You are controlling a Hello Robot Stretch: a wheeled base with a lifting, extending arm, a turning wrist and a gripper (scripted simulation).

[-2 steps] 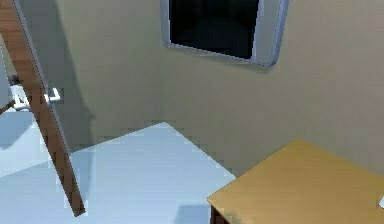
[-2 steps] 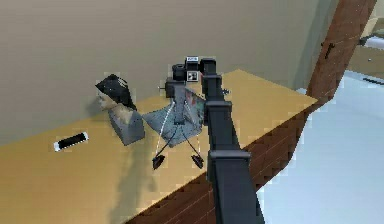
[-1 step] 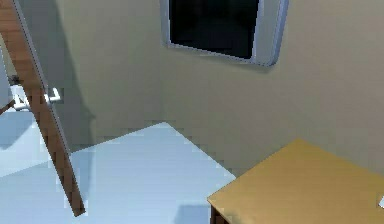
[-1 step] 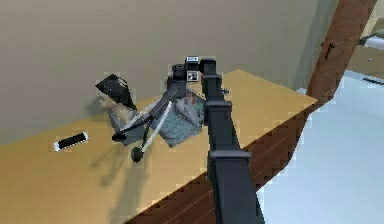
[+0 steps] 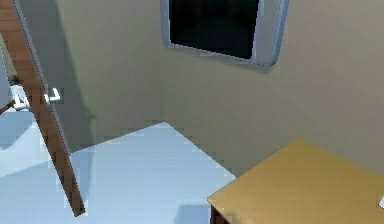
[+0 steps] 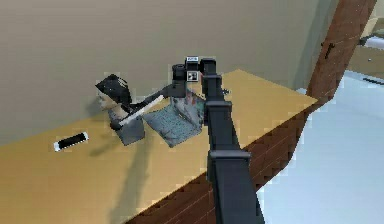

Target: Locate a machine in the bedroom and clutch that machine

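One arm [image 6: 225,160] in shot, a dark bar running up from the bottom edge over the wooden desk [image 6: 60,185]. At its far end the gripper [image 6: 180,92] sits among the clutter on the desktop. Close by it is a grey boxy thing [image 6: 172,126], my pick for the machine, and what looks like a dark-haired bust [image 6: 115,90]. The fingers' state I cannot tell, nor whether they hold anything. Further left lies a small black-and-white bar [image 6: 70,142]. Looking ahead: a desk corner [image 5: 300,185], pale floor [image 5: 140,160], a door [image 5: 50,120], then a dark screen on the wall. My call: the finding looks done, the clutch itself is unconfirmed
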